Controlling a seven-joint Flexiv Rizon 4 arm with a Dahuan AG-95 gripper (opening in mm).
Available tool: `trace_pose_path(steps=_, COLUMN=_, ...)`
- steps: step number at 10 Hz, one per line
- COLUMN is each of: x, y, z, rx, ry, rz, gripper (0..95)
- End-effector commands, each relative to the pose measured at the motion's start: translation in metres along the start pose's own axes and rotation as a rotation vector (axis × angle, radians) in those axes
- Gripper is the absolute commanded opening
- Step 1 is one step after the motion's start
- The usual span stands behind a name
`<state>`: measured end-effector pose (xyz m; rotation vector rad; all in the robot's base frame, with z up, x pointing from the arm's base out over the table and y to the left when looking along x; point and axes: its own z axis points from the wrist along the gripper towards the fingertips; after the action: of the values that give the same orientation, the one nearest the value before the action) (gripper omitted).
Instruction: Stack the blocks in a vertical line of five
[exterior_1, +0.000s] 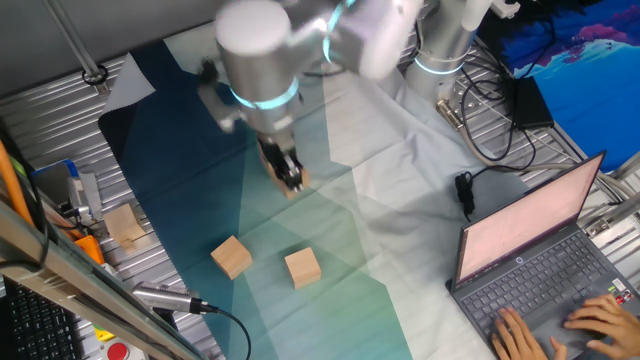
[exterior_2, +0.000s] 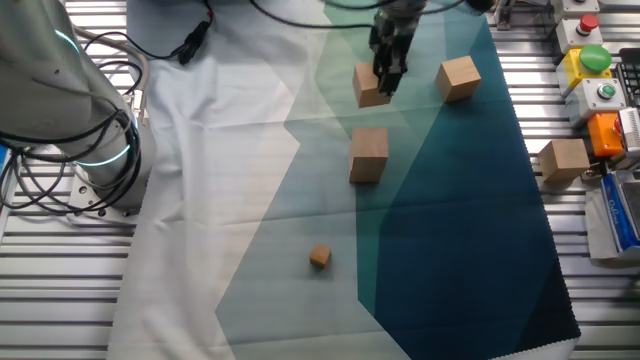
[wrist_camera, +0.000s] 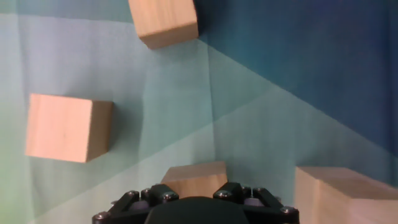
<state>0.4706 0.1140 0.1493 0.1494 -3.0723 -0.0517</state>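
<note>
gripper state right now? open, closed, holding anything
gripper: down at a block, fingers on either side of it; whether it is shut on the block cannot be told.

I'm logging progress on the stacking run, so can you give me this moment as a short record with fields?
gripper: low, at one block; cannot tell if the jaws grip it
other blocks: one beside it, another nearer the middle of the cloth
small cube: alone on the cloth
five-high stack: not built
</note>
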Motion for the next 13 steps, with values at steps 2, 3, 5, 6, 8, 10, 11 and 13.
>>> trace_pose_path(steps=2, x=0.011, y=-0.028, z=-0.041, rx=-0.009, ry=0.032, rz=-0.035, gripper=0.0)
trace_pose_path(steps=3, x=0.019, y=-0.035, z=-0.047, rx=-0.006, ry=0.032, rz=-0.038, gripper=0.0)
trace_pose_path(steps=5, x=0.029, y=-0.047, z=-0.051, rx=-0.001, ry=0.032, rz=-0.035, gripper=0.0)
trace_pose_path(steps=6, x=0.032, y=-0.054, z=-0.05, rx=-0.002, ry=0.028, rz=-0.037, gripper=0.0)
trace_pose_path(steps=8, x=0.036, y=-0.066, z=-0.046, rx=-0.003, ry=0.026, rz=-0.04, gripper=0.0)
trace_pose_path(steps=10, x=0.037, y=-0.076, z=-0.04, rx=-0.003, ry=0.019, rz=-0.041, gripper=0.0)
trace_pose_path(steps=11, x=0.036, y=-0.078, z=-0.04, rx=-0.001, ry=0.019, rz=-0.039, gripper=0.0)
trace_pose_path(steps=13, x=0.034, y=-0.081, z=-0.04, rx=0.006, ry=0.013, rz=-0.024, gripper=0.0)
